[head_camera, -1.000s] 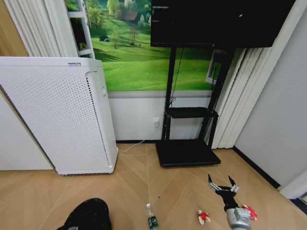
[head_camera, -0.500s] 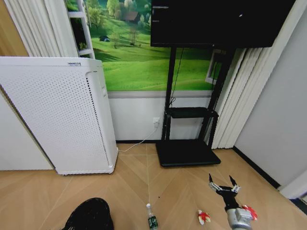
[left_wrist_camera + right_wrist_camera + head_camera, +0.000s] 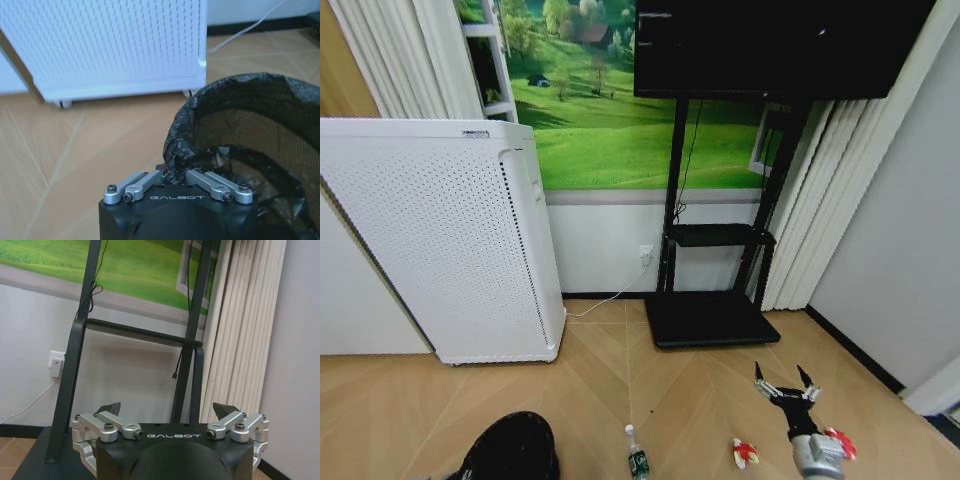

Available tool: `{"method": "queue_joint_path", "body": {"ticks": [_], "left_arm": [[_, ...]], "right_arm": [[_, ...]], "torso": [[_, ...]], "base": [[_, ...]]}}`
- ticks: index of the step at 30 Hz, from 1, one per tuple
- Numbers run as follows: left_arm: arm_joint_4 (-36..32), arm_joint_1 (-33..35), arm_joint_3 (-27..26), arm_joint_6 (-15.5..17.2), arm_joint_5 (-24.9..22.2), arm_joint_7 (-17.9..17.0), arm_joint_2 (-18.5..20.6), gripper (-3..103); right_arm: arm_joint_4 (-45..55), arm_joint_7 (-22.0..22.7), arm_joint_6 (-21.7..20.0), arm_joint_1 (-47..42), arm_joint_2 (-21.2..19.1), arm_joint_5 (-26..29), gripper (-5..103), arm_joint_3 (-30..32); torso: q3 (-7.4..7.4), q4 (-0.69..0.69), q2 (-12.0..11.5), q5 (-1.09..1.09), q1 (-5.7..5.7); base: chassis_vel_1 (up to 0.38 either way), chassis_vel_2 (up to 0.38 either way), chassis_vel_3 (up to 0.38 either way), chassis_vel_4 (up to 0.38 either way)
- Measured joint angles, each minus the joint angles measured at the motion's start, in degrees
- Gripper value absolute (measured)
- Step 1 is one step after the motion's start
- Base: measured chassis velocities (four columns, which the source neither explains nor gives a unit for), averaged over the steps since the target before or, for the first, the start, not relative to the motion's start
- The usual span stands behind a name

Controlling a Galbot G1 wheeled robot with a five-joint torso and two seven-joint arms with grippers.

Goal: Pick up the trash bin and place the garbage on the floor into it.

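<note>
The black trash bin [image 3: 510,452] with its liner bag sits low on the left in the head view. In the left wrist view my left gripper [image 3: 174,173] is shut on the liner-covered rim of the bin [image 3: 240,130]. On the tan parquet floor [image 3: 600,380] lie the garbage pieces: a small clear bottle [image 3: 637,456] with a green label, a red-and-white wrapper [image 3: 745,453], and a second wrapper [image 3: 842,443] partly behind my right arm. My right gripper [image 3: 786,384] hangs open above the floor between the two wrappers, holding nothing; its open fingers [image 3: 111,409] also show in the right wrist view.
A tall white perforated appliance [image 3: 440,240] stands at the left, close behind the bin [image 3: 115,45]. A black TV stand's base [image 3: 710,318] lies on the floor ahead, with a white cable [image 3: 605,300] to the wall socket. Curtains and a grey wall close off the right.
The trash bin has shifted slightly to the right at the head view's lower edge. The right gripper has stayed almost still and open.
</note>
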Motion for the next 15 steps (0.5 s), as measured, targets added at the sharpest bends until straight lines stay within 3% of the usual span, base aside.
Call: {"method": "queue_joint_path", "body": {"ticks": [7,15], "left_arm": [[-2.39,-1.38,-0.02,-3.87,4.22,-1.15,-1.44,3],[-5.44,-2.54,-1.19,-4.87,4.50,-0.91,-1.19,3]], "right_arm": [[-0.20,0.11,0.29,-0.01,0.03,-0.15,100,0.07],[-0.28,0.20,0.51,0.11,0.37,-0.61,100,-0.10]], "torso": [[0.01,0.03,-0.01,0.02,0.00],[0.01,0.02,0.00,0.03,0.01]], "base": [[0.000,0.000,0.000,0.000],[0.000,0.000,0.000,0.000]]}}
